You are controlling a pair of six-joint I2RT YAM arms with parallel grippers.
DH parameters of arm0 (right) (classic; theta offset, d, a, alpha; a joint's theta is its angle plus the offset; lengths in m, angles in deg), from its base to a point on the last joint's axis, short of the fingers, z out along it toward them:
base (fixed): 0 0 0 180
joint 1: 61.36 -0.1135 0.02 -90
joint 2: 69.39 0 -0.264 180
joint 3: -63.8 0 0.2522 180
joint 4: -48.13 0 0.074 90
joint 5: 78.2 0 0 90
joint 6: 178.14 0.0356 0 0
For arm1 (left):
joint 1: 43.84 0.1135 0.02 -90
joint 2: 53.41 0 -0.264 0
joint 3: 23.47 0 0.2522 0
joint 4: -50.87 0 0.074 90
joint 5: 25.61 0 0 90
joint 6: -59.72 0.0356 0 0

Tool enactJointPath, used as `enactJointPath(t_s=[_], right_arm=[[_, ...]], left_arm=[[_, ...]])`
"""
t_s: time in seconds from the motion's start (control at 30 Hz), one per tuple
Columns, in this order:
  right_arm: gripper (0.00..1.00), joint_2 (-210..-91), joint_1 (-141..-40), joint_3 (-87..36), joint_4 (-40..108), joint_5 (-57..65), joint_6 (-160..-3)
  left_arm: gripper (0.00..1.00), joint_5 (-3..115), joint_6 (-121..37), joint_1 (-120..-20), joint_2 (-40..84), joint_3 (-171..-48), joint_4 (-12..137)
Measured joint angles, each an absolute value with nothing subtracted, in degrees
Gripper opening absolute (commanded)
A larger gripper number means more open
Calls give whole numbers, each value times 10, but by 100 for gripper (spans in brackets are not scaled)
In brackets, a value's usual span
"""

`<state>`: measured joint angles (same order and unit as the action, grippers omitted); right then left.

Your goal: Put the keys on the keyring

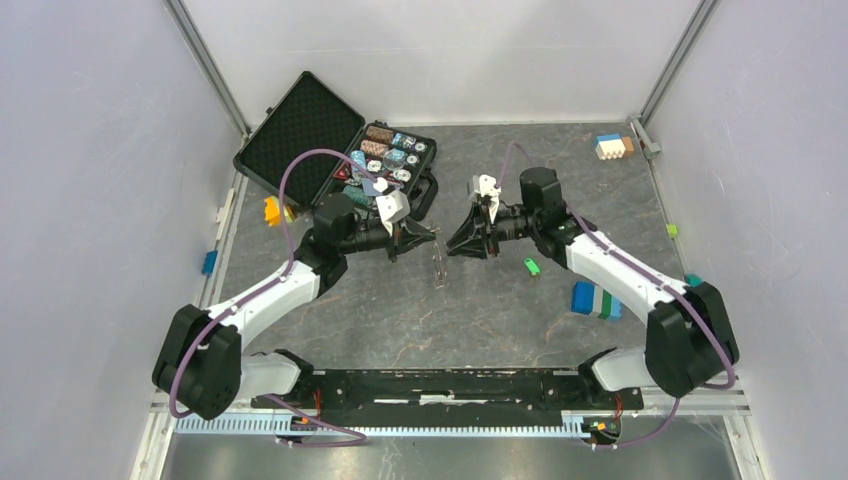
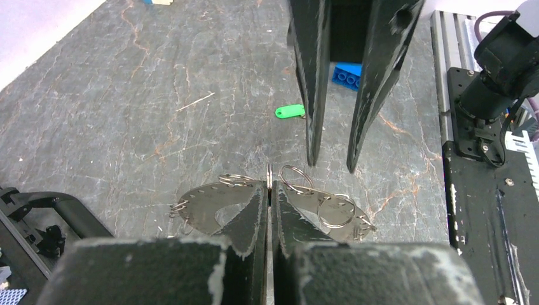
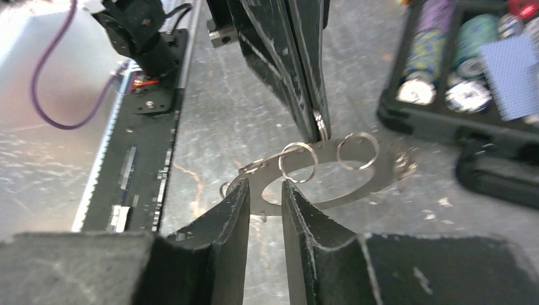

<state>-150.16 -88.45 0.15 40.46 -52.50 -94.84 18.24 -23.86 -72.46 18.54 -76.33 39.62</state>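
Where the keyring [image 2: 210, 206] stands on edge between the arms, small rings dotting its flat band, the left end effector [image 2: 270, 187] is pressed together on its rim. Facing it, the right end effector [image 3: 266, 184] is slightly spread, gripping nothing. A green-headed key [image 1: 532, 267] lies nearby on the tabletop [image 1: 400, 320].

The keyring [image 2: 203, 210] is thin polished metal, bright and smooth, on a matt grey stone-look worktop [image 2: 127, 95] veined with rust, the fingers [image 2: 245, 222] over the keyring matt black and scuffed pale, the key [image 2: 289, 112] beyond it glossy green plastic.
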Motion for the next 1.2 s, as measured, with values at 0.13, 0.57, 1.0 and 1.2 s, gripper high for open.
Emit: enactJointPath(t_s=[0.13, 0.57, 1.0, 1.2], right_arm=[[39, -1466, -886, -49, 304, -485, -1053], [61, -1468, -902, -28, 185, -469, -1194], [56, -1517, -910, -29, 175, -516, -1189], [51, -1517, -910, -58, 149, -492, -1210]], left_arm=[[2, 188, -244, -725, 186, -777, 423], [2, 160, -274, -725, 186, -779, 376], [2, 156, -274, -725, 186, -770, 370], [2, 145, -272, -725, 185, -767, 369]])
